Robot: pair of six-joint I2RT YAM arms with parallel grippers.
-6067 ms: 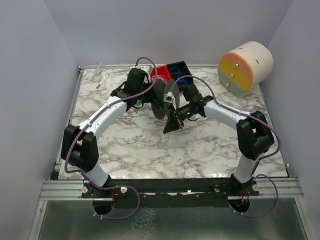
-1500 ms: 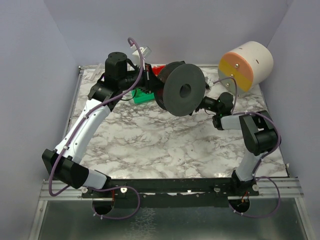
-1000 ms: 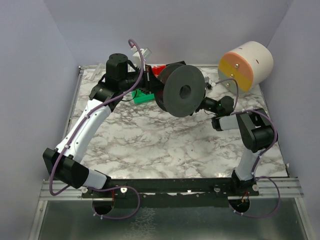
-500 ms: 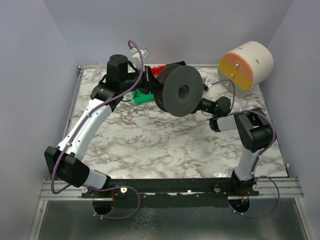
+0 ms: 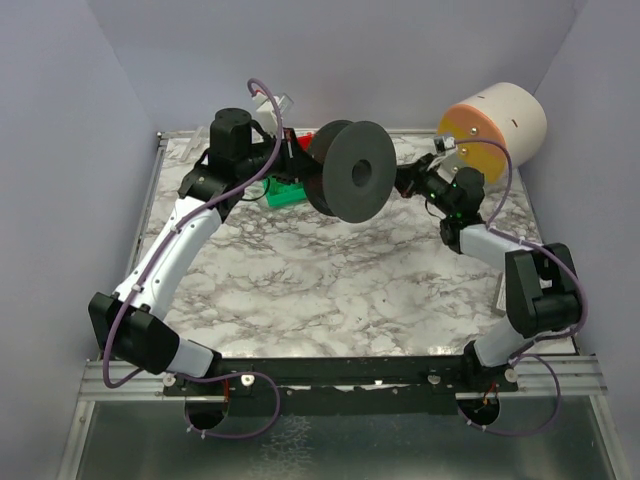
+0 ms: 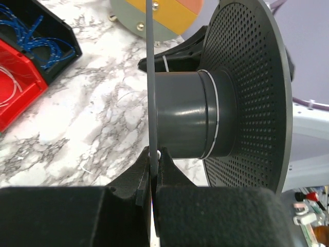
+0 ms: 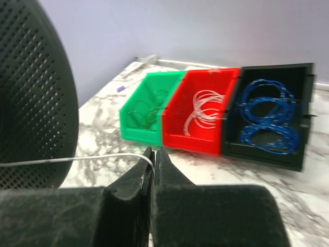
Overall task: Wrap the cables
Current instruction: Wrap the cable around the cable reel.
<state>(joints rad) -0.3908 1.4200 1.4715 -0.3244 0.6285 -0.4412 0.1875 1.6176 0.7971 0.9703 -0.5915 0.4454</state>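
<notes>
Clamps the thin flange of the dark spool (image 5: 350, 178) edge-on in the tightly closed left gripper (image 6: 153, 170), with the hub axis lying left to right toward the other arm. Pinches one whitish cable (image 7: 77, 160) in the right gripper (image 7: 154, 157), jaws fully together on it just right of the spool, the strand running left toward the hub, where a white turn shows. Leaves the other coils (image 7: 264, 123) in the green bin (image 7: 136, 128), red bin (image 7: 191, 140) and black bin (image 7: 267, 155) on the far side of the table.
</notes>
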